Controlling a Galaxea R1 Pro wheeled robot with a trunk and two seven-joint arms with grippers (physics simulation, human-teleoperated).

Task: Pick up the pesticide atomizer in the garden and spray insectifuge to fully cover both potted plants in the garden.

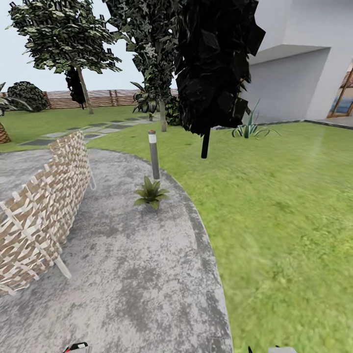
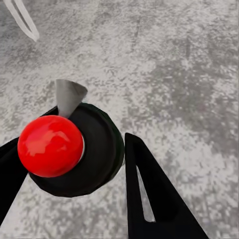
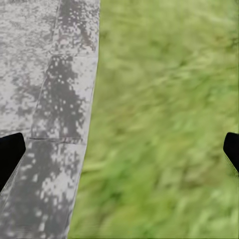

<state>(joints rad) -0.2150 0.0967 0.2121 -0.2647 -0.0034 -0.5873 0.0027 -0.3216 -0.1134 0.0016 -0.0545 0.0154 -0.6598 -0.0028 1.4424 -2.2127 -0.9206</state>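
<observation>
In the left wrist view my left gripper (image 2: 74,162) is shut on the pesticide atomizer (image 2: 87,154), a black round body with a glossy red knob and a grey nozzle, held above the grey paving. Its red top peeks in at the bottom edge of the head view (image 1: 76,347). One potted plant (image 1: 150,193), a low green rosette, sits on the patio's edge ahead in the garden, well beyond both arms. My right gripper (image 3: 121,152) is open and holds nothing, hanging over the border between paving and lawn.
A woven wicker seat back (image 1: 44,211) stands on the patio at the left. A grey bollard lamp (image 1: 154,154) rises just behind the rosette. A dark-leaved tree (image 1: 215,63) and a spiky plant (image 1: 250,129) stand on the lawn (image 1: 274,206); a white house is at the right.
</observation>
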